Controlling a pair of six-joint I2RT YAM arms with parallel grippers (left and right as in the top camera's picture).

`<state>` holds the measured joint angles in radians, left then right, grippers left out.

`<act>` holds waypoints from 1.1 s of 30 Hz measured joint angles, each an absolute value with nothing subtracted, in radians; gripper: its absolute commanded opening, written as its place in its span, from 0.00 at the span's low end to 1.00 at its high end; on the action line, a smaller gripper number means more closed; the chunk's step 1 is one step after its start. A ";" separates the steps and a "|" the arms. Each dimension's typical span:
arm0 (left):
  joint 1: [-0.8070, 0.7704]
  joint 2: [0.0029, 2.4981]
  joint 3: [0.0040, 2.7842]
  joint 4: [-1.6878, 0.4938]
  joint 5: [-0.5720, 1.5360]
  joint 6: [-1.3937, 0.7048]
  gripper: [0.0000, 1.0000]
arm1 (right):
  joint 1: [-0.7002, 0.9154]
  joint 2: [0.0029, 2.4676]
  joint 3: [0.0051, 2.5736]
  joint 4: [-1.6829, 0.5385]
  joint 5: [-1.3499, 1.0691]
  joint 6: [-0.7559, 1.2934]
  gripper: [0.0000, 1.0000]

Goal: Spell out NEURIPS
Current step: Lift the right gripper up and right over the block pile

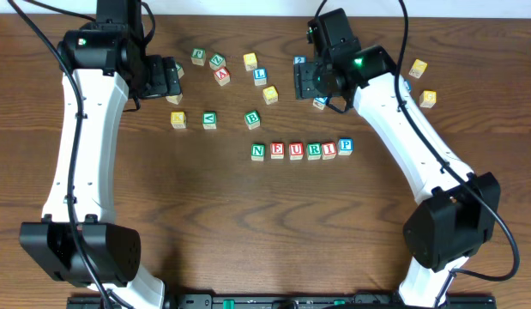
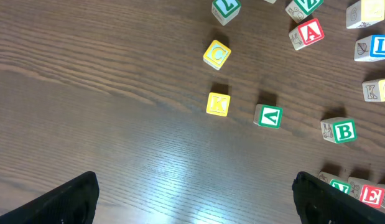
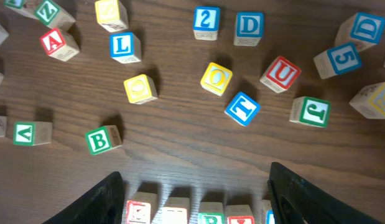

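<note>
Currently: lettered cubes N (image 1: 257, 152), E (image 1: 277, 151), U (image 1: 295, 151), R (image 1: 314, 151), I (image 1: 329, 150), P (image 1: 345, 147), side by side in one row at mid-tabletop (image 1: 248, 223), P set slightly off line. Loose cubes (image 1: 252, 119) scattered behind the row. Left jaws: wide apart, empty. Right jaws: apart, empty, above the loose cubes.

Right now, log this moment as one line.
cube row: N-E-U-R-I-P laid, no S yet | left gripper: open, empty | right gripper: open, empty
</note>
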<state>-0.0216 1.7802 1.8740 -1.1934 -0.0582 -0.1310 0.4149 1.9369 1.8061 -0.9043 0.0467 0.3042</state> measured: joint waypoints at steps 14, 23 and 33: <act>-0.022 1.780 1.874 -1.165 -0.058 -0.131 0.98 | 0.408 1.937 1.806 -0.941 0.049 0.310 0.73; -0.022 1.780 1.874 -1.164 -0.058 -0.131 0.98 | 0.276 1.937 1.806 -1.055 0.049 0.347 0.73; -0.022 1.780 1.874 -1.162 -0.058 -0.131 0.98 | 0.106 1.937 1.806 -1.103 0.053 0.328 0.76</act>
<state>-0.0216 1.7802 1.8740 -1.1622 -0.0582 -0.1310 0.1062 1.9369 1.8065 -1.1027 0.0528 0.3283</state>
